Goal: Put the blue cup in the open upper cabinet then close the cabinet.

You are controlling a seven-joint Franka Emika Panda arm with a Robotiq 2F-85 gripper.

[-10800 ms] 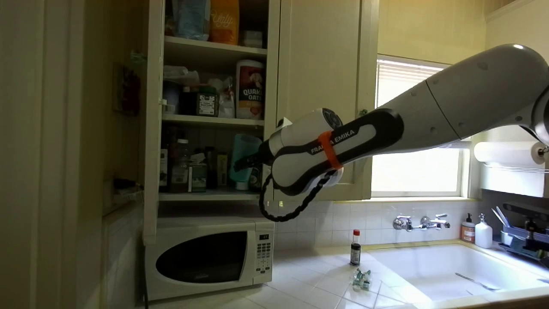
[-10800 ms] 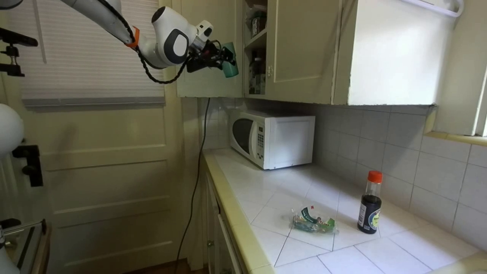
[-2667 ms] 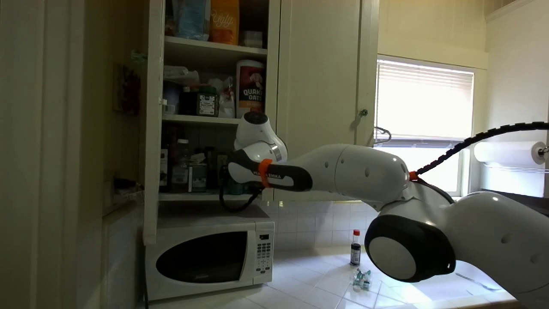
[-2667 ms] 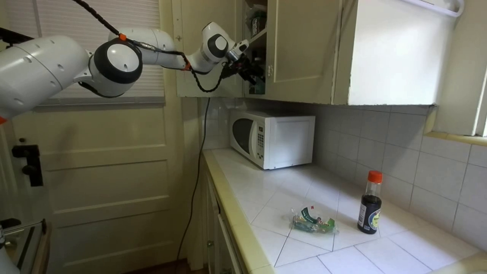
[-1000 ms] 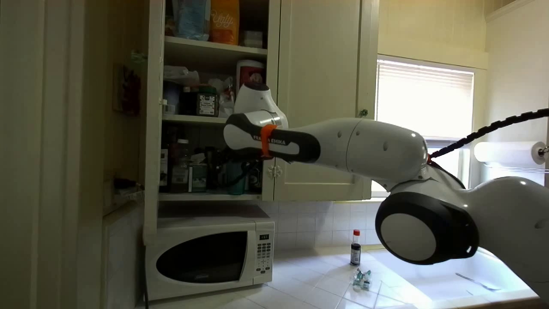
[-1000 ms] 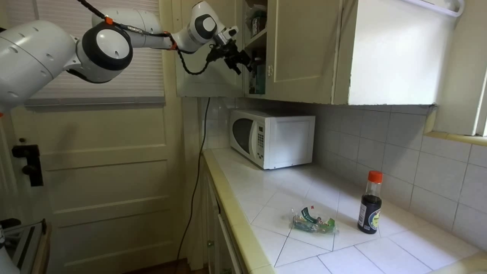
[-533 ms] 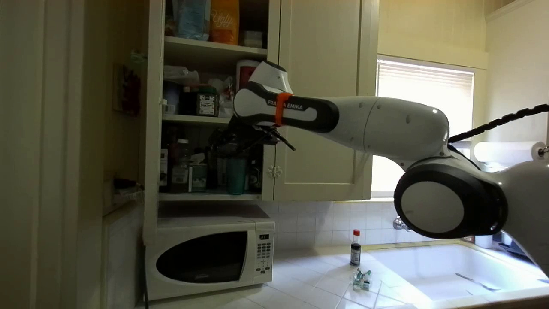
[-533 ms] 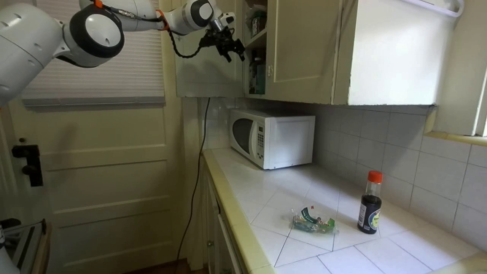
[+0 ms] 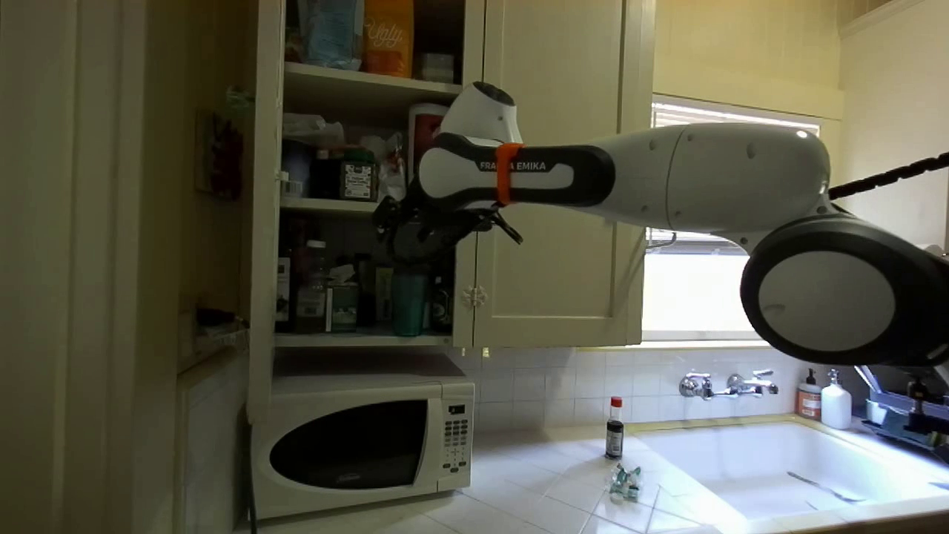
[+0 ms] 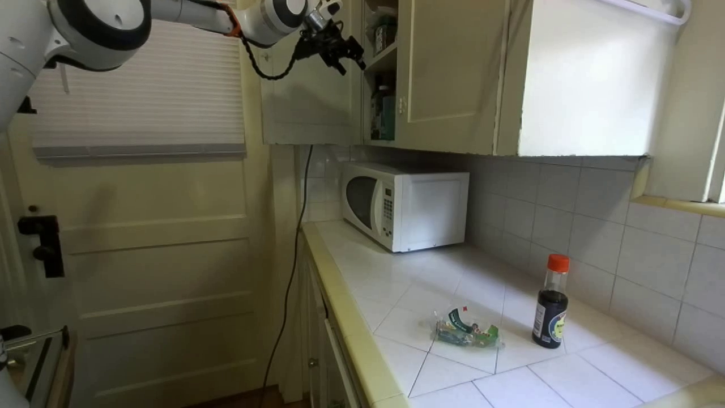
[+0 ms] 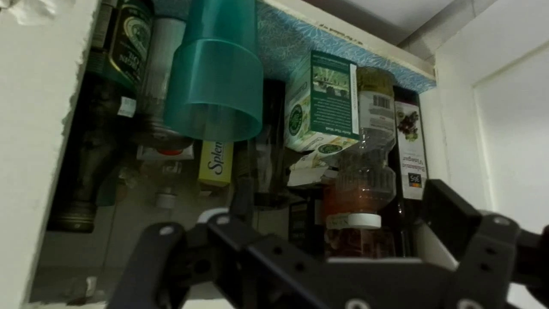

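The gripper (image 11: 341,204) is released, its fingers spread wide apart and clear of the blue cup (image 11: 214,90). The cup is see-through teal plastic, smooth, tapering toward the foot, with a round mouth and one line running around its wall; a yellow box (image 11: 216,161) behind it shows dimly through the side. It stands upright on the lowest shelf (image 9: 334,341) of the upper cabinet (image 9: 472,44), near the front edge, and looks darker in an exterior view. A green box (image 11: 334,94) stands near it, with a clear bottle (image 11: 375,141) beside the box. The cabinet door (image 10: 314,122) hangs open, and a microwave (image 9: 359,449) sits below, on the tiled counter (image 10: 430,283).
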